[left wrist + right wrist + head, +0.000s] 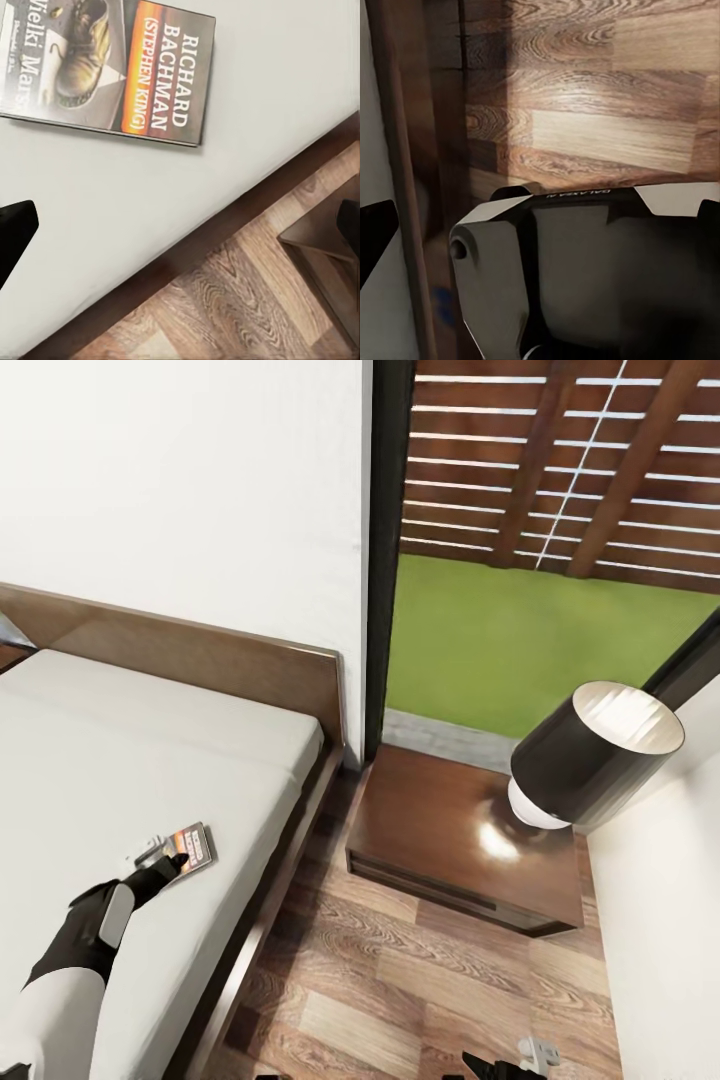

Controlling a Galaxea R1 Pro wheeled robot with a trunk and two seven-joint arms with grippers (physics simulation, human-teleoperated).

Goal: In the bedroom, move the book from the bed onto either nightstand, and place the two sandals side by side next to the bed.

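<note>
Head view: left arm reaches over the bed (150, 760) mattress, left gripper (170, 863) right at the book (190, 847), dark fingertips overlapping the book's near end. Book lies flat on the mattress, near the bed's right side edge, roughly mid-length of what shows. Part of the cover is hidden by the gripper; orange band visible, lettering too small to read here.

Left wrist view: book (112, 64) flat on mattress, cut off at frame edge, "RICHARD BACHMAN (STEPHEN KING)" readable, boot photo on cover. Two dark finger tips at opposite frame edges, one finger (15, 225) over mattress, other over floor/nightstand side; wide apart, nothing between them. So left gripper open wide, empty. Book sits clear of both fingers in this view, but can't tell height above mattress.

Nightstand (440, 830) stands just beside the bed's right side near the headboard, under the window (540, 560); lamp (590, 755) on its far right corner, shade tilted in the render, base partly hidden by shade. Glare spot on the top.

Right gripper (520, 1060) barely in at bottom edge of head view, cut off; opening can't tell. Right wrist view: mostly robot body panel (585, 277) blocking, wood floor (607, 112) beyond, bed frame edge along one side, two dark fingers (375, 232) seen, one at each side edge. Small blue blur (441, 304) by the frame, too blurred to ID.
</note>
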